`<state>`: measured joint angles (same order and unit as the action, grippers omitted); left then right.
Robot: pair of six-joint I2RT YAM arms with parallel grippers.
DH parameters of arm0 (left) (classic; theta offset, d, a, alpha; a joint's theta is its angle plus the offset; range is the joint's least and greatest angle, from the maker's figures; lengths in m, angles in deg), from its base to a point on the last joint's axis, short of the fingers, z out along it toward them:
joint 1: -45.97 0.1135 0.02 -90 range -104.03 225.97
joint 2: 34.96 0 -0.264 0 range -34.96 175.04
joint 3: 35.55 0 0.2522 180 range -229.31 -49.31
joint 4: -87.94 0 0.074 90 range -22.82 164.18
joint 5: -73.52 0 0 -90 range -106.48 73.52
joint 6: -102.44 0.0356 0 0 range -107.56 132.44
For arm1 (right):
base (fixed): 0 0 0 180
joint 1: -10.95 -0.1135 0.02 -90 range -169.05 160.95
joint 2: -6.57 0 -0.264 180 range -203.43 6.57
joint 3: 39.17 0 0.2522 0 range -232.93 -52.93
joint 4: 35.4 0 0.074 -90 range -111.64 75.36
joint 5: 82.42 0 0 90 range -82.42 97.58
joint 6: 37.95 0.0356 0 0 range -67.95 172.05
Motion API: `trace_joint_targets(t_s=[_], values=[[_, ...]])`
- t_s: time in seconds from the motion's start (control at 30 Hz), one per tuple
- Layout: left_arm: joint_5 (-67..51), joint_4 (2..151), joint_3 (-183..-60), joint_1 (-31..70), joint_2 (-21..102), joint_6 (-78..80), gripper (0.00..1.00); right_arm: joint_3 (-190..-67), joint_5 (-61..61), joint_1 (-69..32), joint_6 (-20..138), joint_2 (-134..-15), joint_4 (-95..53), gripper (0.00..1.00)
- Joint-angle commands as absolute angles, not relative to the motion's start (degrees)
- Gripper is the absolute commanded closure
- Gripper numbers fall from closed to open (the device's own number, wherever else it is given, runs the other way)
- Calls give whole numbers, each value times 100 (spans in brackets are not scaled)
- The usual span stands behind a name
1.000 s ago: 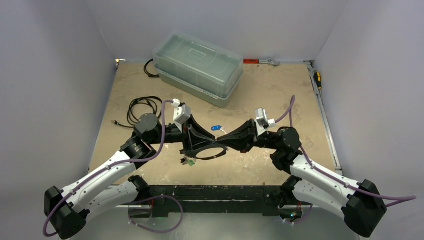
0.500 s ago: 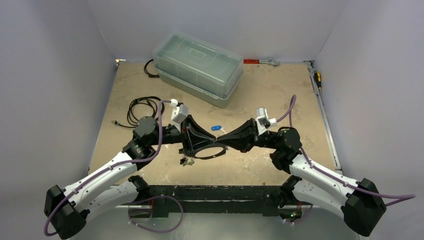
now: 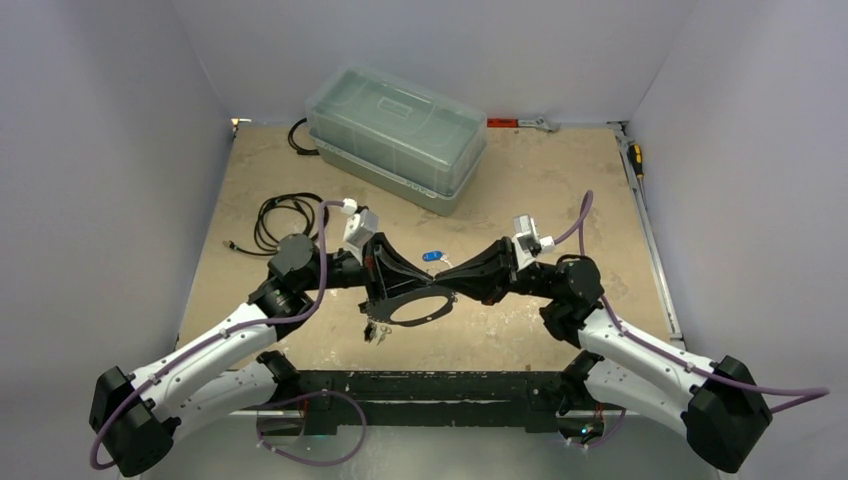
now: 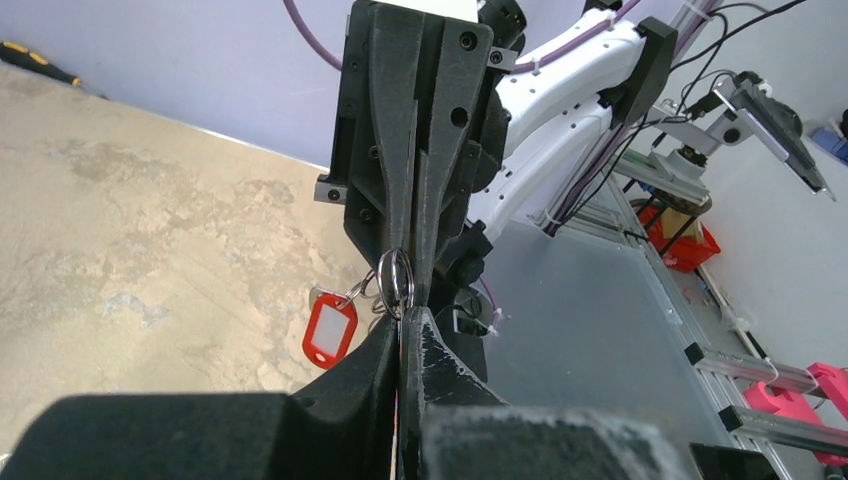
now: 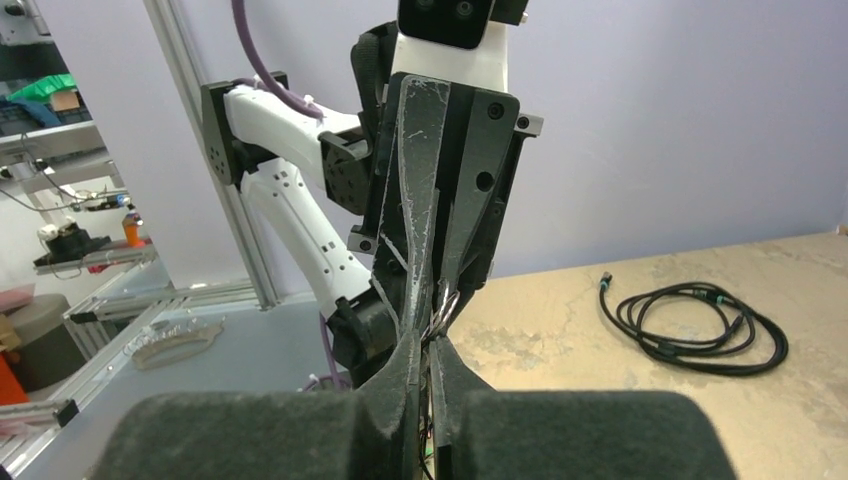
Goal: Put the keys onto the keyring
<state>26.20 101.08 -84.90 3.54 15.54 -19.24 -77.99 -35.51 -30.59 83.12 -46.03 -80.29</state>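
Cable (image 3: 285, 215), box (image 3: 398, 135), perhaps wrench (image 3: 530, 123) beyond keyring (image 3: 425, 320)

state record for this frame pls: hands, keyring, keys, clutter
right hand: shut on keyring
left hand: shut, tips meeting the right hand's; it pinches the keyring too
keyring: off the table, hanging between the two arms
red key tag: dangles from a small silver ring where the hands meet
blue key tag: loose on the table, behind the hands
clutter: coiled black cable on the left, lidded plastic box at the back
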Motion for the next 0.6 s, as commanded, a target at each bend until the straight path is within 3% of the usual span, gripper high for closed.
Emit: trace_joint_targets(t_s=[0.0,0.1,0.17,0.37,0.57], values=[[2036,9348,-8833,384,1647,-1360,100,-7795,-3724,-3149,8365,-4436,-8259,89],[1992,8613,-9157,382,1661,-901,100,-7825,-3499,-3149,8051,-4286,-7797,63],[1951,8189,-9342,383,1679,-656,100,-7827,-3436,-3147,7975,-4233,-7653,51],[1863,7241,-9649,383,1703,-124,100,-7865,-2976,-3140,7773,-3996,-7117,32],[1750,6796,-9647,380,1567,165,100,-7980,-1728,-3137,7363,-3621,-6125,26]])
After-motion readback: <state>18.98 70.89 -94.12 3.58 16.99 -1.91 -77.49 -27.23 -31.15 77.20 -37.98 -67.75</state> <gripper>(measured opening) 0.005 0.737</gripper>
